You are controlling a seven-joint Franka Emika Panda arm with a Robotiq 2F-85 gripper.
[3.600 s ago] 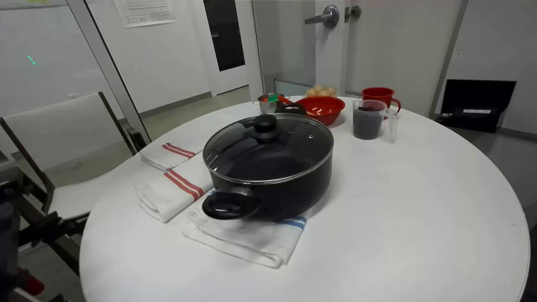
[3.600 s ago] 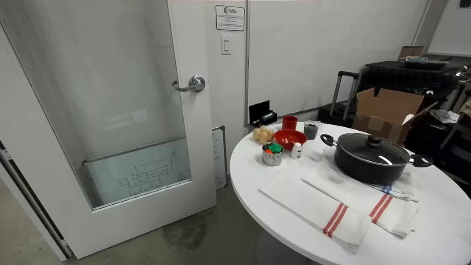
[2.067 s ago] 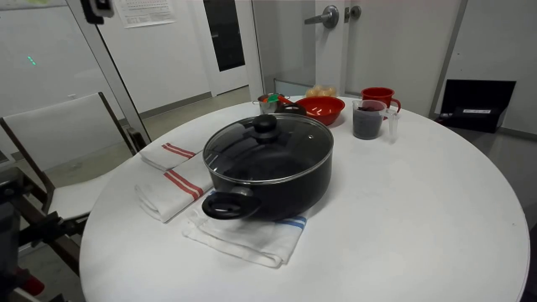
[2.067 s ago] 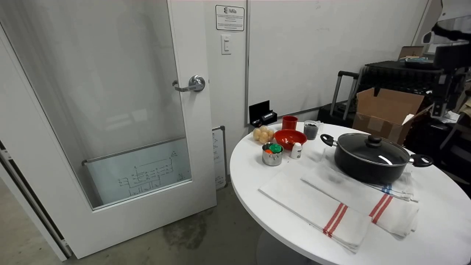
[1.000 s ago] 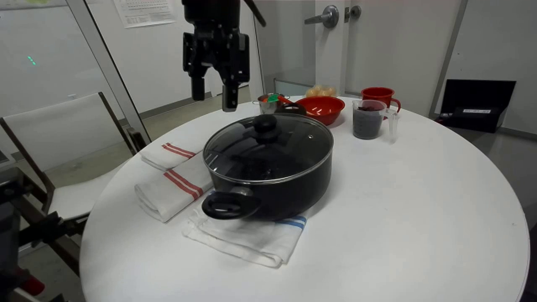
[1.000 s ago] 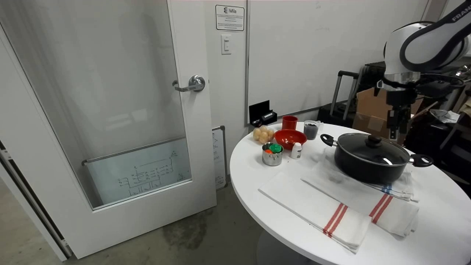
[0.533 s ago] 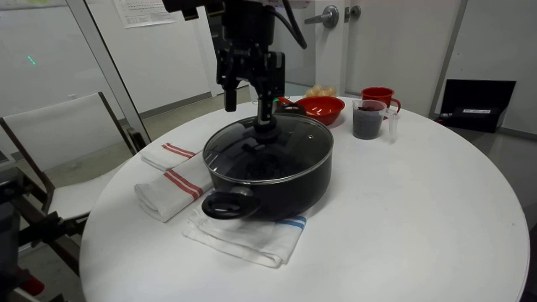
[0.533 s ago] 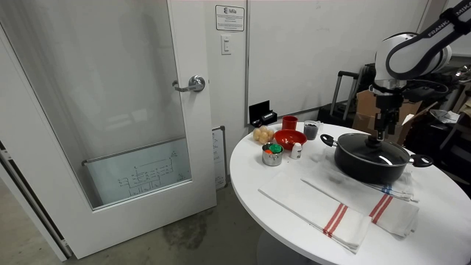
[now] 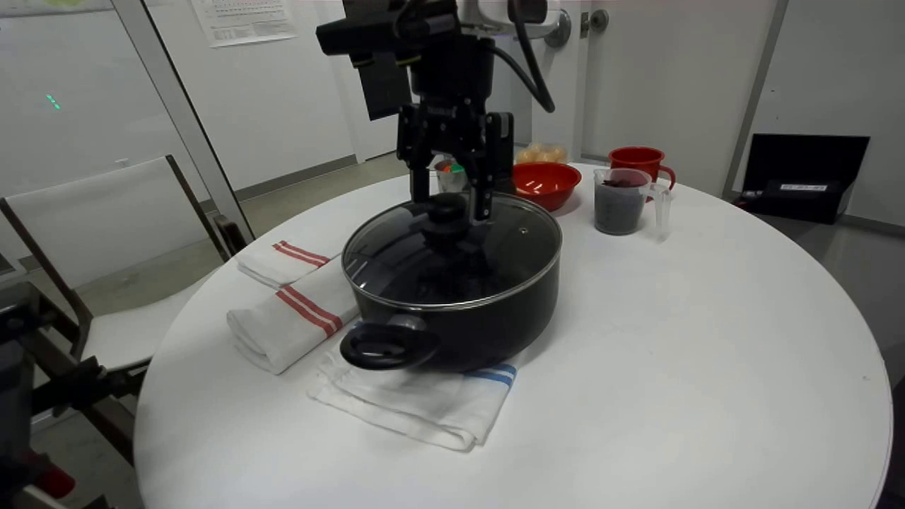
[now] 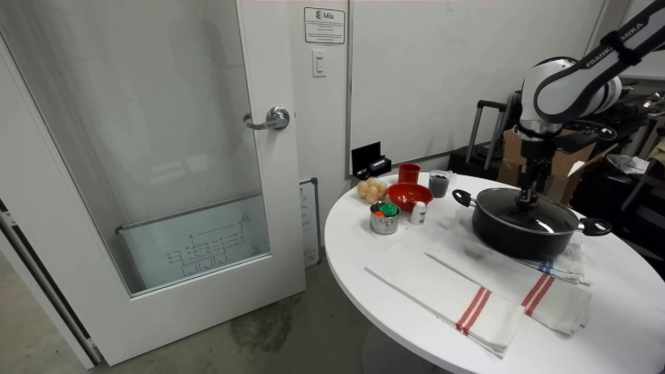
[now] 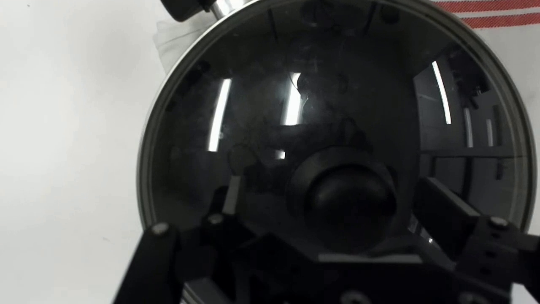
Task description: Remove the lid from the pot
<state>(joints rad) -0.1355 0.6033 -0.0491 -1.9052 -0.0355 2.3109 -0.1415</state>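
Note:
The see-through lid with a thin metal rim lies flat on the black pot; the lid also shows in the wrist view. Its black centre knob stands up from the glass. My gripper points straight down over the lid's middle. Its jaws are open, with one finger on each side of the knob. In the wrist view the gripper shows a gap between each finger and the knob. In an exterior view the gripper hides most of the knob.
Folded white towels lie beside and under the pot. Behind it stand a red bowl, a measuring cup, a red mug and a small metal pot. A white bottle stands by the bowl.
The arm has come into view, moved across over the pot and come down until the open fingers stand around the knob. The lid and pot have not moved.

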